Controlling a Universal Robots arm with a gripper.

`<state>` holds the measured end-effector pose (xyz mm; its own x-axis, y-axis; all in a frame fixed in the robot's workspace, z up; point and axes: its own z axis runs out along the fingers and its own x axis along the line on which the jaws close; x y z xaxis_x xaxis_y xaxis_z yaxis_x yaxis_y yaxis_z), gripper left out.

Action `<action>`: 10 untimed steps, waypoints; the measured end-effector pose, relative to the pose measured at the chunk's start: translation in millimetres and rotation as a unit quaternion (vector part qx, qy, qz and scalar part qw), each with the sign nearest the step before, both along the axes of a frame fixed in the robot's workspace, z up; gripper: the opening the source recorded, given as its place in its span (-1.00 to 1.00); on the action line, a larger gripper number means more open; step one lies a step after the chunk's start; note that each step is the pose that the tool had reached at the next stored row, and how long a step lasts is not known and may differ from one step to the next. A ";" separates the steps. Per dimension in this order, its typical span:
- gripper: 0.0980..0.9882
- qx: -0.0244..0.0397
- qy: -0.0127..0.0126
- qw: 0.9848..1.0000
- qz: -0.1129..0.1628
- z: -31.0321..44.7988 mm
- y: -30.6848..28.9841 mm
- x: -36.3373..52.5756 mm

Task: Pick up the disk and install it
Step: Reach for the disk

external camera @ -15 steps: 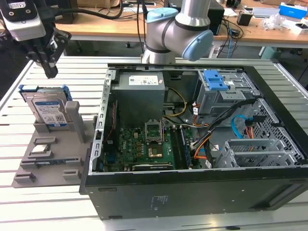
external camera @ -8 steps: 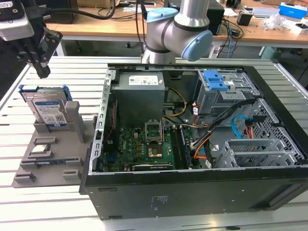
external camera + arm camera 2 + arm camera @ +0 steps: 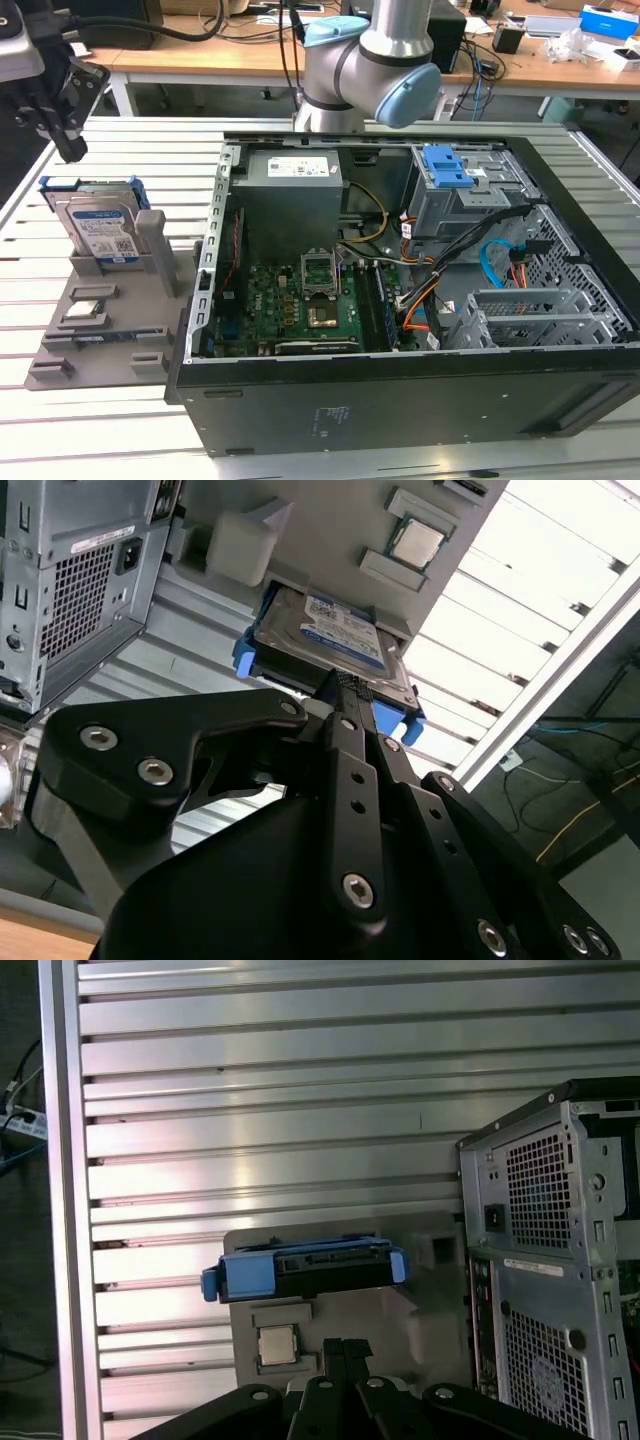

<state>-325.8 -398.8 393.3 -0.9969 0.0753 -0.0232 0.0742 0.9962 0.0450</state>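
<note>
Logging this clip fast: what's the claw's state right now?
Claw: closed, holding nothing; it hangs near the disk, which stands upright in its grey holder.

Disk [image 3: 95, 218] upright on fixture [image 3: 120, 320], exterior view's left of case [image 3: 380, 405].

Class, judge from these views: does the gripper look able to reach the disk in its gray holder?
Probably yes: the gripper hangs above the disk, which stands on edge in the gray holder beside the computer case, with nothing between them.
</note>
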 end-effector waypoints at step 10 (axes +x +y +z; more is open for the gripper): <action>-0.98 0.000 0.000 1.000 0.000 0.0 0.0 -21.7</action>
<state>-347.4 -398.9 393.3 -0.9969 0.0752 -0.0233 0.0741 0.9962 0.0450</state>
